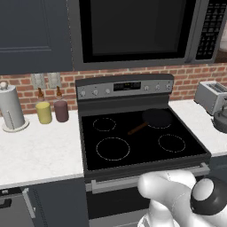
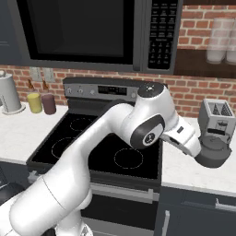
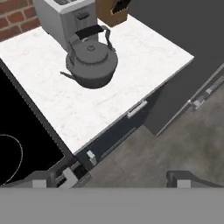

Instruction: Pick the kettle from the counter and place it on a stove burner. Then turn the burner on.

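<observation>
Currently kettle (image 3: pixel 92 62) on counter (image 3: pixel 131 57) beside toaster (image 3: pixel 65 17), claw (image 3: pixel 111 179) spread wide, holding nothing

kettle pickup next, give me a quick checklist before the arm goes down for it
1. Kettle upright on the counter: ok.
2. Arched handle free on top, nothing over it: ok.
3. Gripper open, fingers wide apart: ok.
4. Gripper lined up over the handle: not ok, kettle sits toward the top of the hand view.
5. Room beside the toaster: cannot tell, it stands very close behind the kettle.
6. Largest burner bare; frying pan on another ring: ok.
</observation>
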